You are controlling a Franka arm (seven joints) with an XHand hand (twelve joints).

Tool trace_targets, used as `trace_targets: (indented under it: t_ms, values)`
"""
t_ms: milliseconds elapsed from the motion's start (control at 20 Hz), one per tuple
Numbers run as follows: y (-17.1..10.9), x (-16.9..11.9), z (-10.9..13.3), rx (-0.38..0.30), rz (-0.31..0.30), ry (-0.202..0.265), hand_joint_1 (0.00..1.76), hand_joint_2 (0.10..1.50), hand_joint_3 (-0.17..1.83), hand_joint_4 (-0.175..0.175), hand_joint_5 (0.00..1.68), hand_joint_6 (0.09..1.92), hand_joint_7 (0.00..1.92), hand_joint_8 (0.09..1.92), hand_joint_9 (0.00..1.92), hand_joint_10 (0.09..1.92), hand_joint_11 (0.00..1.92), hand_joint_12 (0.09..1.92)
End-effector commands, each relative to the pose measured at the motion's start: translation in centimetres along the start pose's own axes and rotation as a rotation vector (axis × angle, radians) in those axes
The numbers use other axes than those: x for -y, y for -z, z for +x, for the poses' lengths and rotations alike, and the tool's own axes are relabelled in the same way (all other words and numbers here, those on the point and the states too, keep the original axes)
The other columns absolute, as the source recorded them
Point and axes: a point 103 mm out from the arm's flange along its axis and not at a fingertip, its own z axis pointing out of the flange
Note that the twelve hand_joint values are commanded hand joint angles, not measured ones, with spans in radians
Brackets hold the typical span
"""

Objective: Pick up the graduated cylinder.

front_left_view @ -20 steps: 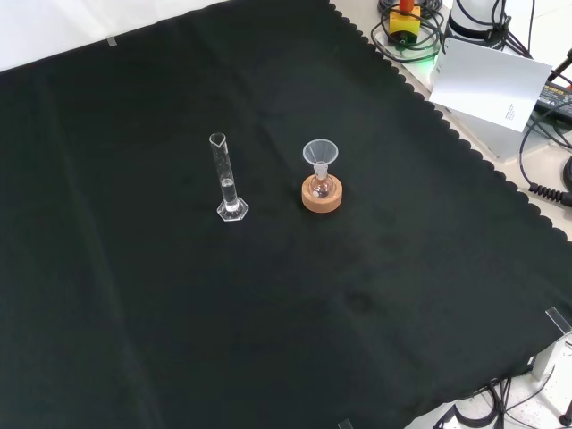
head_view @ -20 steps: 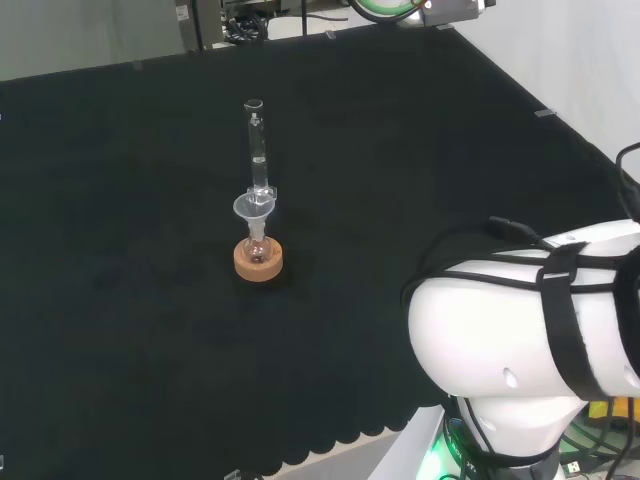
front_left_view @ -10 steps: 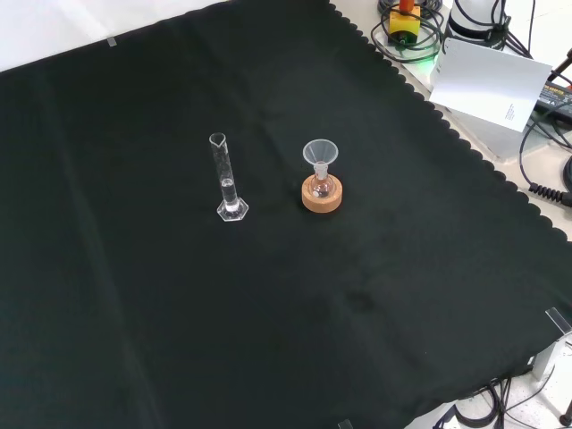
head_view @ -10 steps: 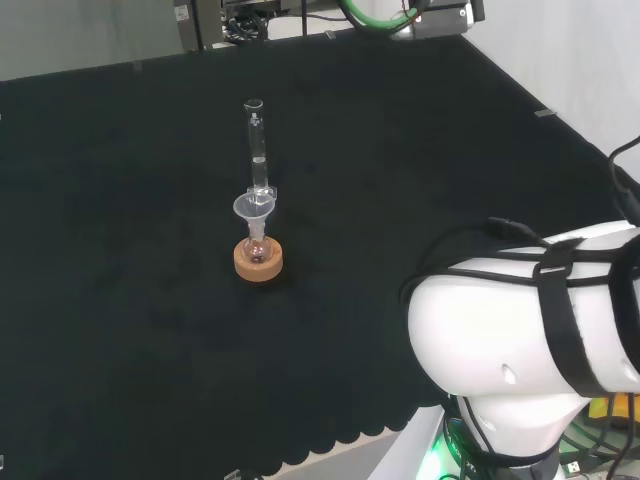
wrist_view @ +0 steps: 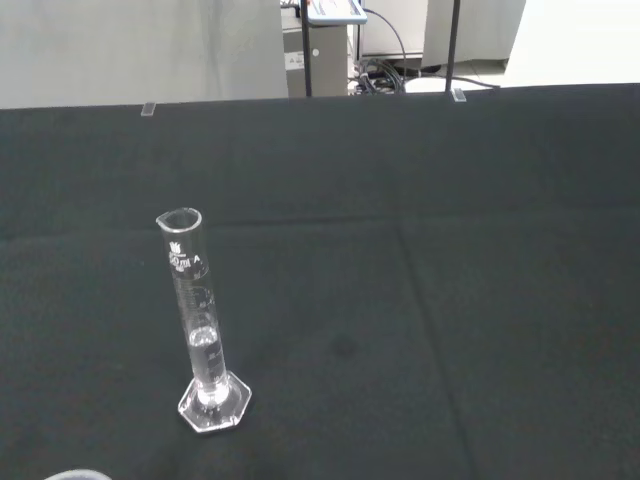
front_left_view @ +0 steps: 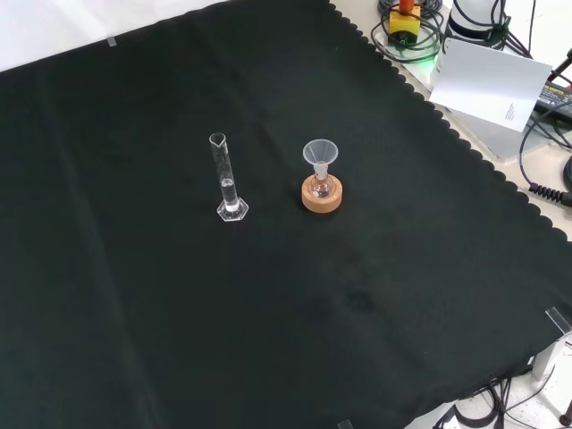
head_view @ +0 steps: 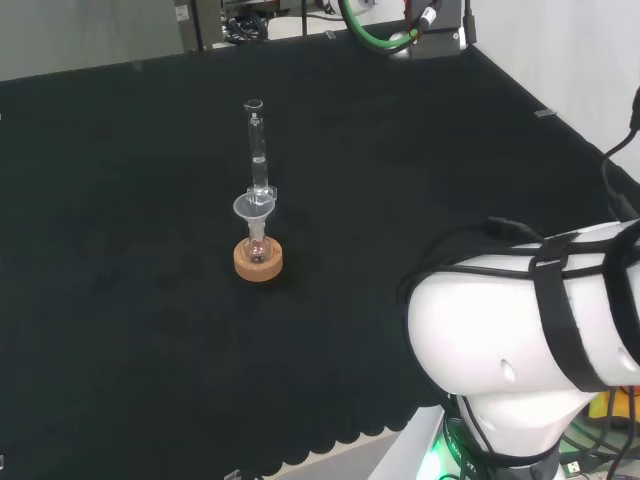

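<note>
Stands upright on its hexagonal foot on the black cloth of the counter (front_left_view: 134, 295): the clear graduated cylinder (front_left_view: 226, 179), untouched, a little clear liquid low in its tube (wrist_view: 203, 345). Just beside it, to the right in the front view and nearer in the head view, a small flask (front_left_view: 322, 186) topped by a clear funnel (front_left_view: 320, 153), seated in a cork ring (front_left_view: 322, 196). Cannot tell whether the fingers are released or clenched, but the cylinder lies well below them, to the left in the wrist view.
</note>
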Motion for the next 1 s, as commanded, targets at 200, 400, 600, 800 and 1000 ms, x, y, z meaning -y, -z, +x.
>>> trace_targets:
  t_ms: [200,400,600,800,1000]
  values:
    - [-10.1,-9.1,-2.0,-0.084,0.026,0.059,0.4,1.12,0.26,-0.053,0.37,0.09,0.14,0.61,0.31,0.69,0.11,1.37]
    - [-13.0,-11.2,-1.2,-0.108,0.044,0.088,0.43,1.11,0.26,-0.055,0.38,0.09,0.15,0.62,0.32,0.69,0.12,1.37]
    - [-15.3,-12.5,0.0,-0.108,0.073,0.1,0.46,1.1,0.26,-0.056,0.39,0.09,0.16,0.63,0.33,0.69,0.13,1.37]
    - [-16.8,-13.2,1.0,-0.108,0.089,0.109,0.47,1.09,0.26,-0.057,0.39,0.09,0.16,0.63,0.33,0.68,0.13,1.37]
    - [-18.1,-13.2,1.4,-0.121,0.099,0.117,0.49,1.08,0.26,-0.057,0.39,0.09,0.16,0.64,0.33,0.68,0.13,1.37]
